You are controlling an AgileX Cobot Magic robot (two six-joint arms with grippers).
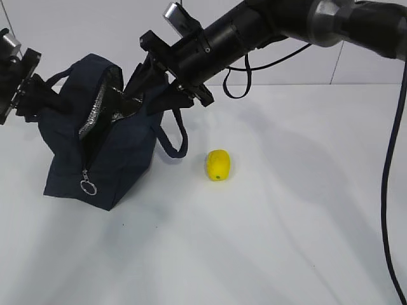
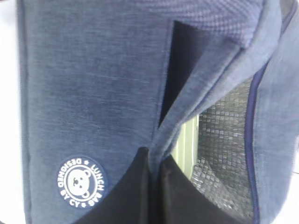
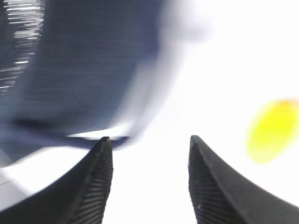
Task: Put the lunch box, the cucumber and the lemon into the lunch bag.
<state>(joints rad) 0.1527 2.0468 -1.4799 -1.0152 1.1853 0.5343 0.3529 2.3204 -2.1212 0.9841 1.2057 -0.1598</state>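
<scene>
The small bright yellow oval lemon is seen lying on the plain white table, just to the right of the boxy dark navy fabric lunch bag and apart from it. At the bag's front corner a silver ring zipper pull is hung, and above it the top is held agape, so that the quilted silver lining is shown. Inside the bag, in the left wrist view, a pale sage-green edge is glimpsed against the lining; what it belongs to cannot be told. On the bag's left, its fabric is pinched by the closed left gripper. Over the bag's right top edge the right gripper is held with its jaws apart and nothing between them. The cucumber is not seen.
</scene>
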